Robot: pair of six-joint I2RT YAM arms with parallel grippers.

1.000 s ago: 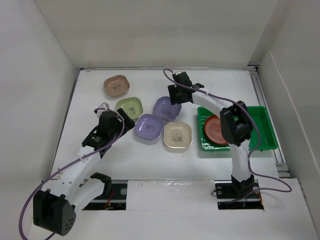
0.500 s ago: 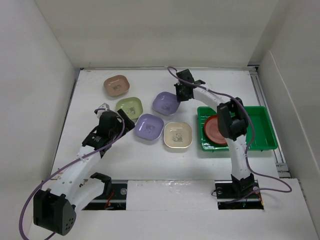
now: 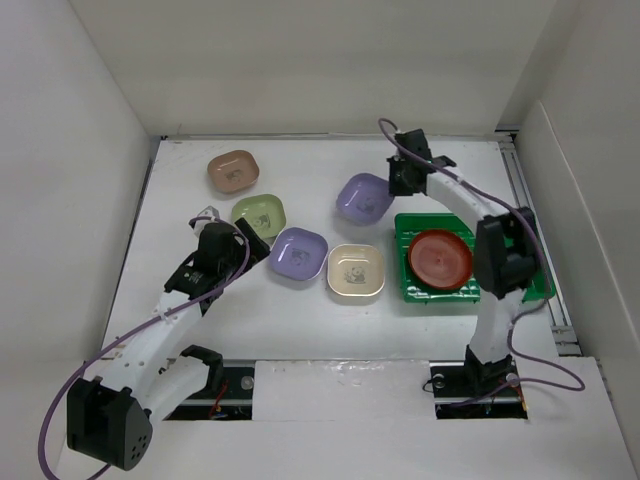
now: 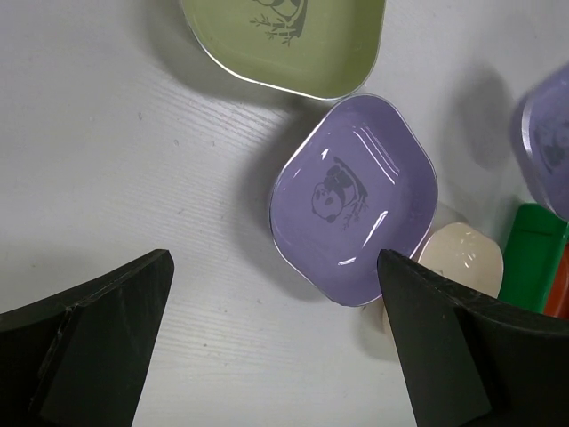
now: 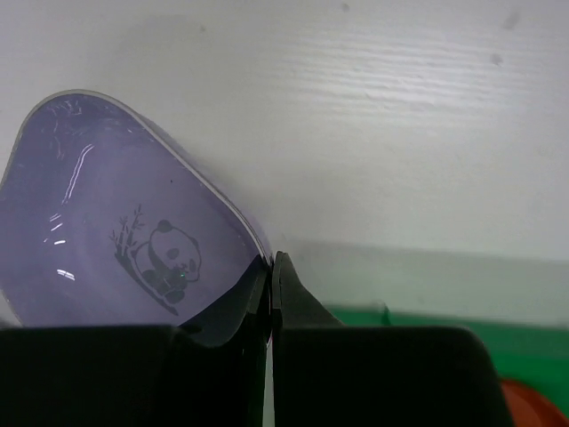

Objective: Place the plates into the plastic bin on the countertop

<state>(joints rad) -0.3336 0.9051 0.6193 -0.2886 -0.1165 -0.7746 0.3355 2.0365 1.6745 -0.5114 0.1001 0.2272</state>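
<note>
Here, right hand (image 3: 394, 184) pinching lavender plate (image 3: 362, 198) beside green bin (image 3: 425, 222), red plate (image 3: 440, 258) inside, left hand (image 4: 274, 267) open.

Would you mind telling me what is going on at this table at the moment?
The plates are being put into the green bin. The right end effector is shut on the rim of a lavender plate, holding it just left of the bin's far corner. A red plate already lies in the bin. The left end effector is open near the second lavender plate. The tan-pink, light green and cream plates sit on the countertop.
</note>
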